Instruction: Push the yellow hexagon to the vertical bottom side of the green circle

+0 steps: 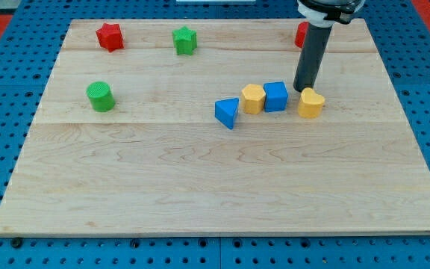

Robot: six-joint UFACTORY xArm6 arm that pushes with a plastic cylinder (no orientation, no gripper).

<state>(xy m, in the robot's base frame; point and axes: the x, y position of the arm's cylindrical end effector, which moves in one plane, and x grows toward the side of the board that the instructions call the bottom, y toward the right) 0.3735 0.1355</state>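
Note:
The yellow hexagon (252,98) sits near the board's middle, touching the blue cube (275,96) on its right. The green circle (100,96) stands far to the view's left, at about the same height. My tip (302,90) rests on the board just right of the blue cube and right above the yellow heart (311,103), close to both. A blue triangle (228,113) lies just left of and below the yellow hexagon.
A red star (110,36) and a green star (184,39) lie along the top edge at the left. A red block (301,34) at the top right is partly hidden behind the rod. The wooden board (215,194) sits on a blue pegboard.

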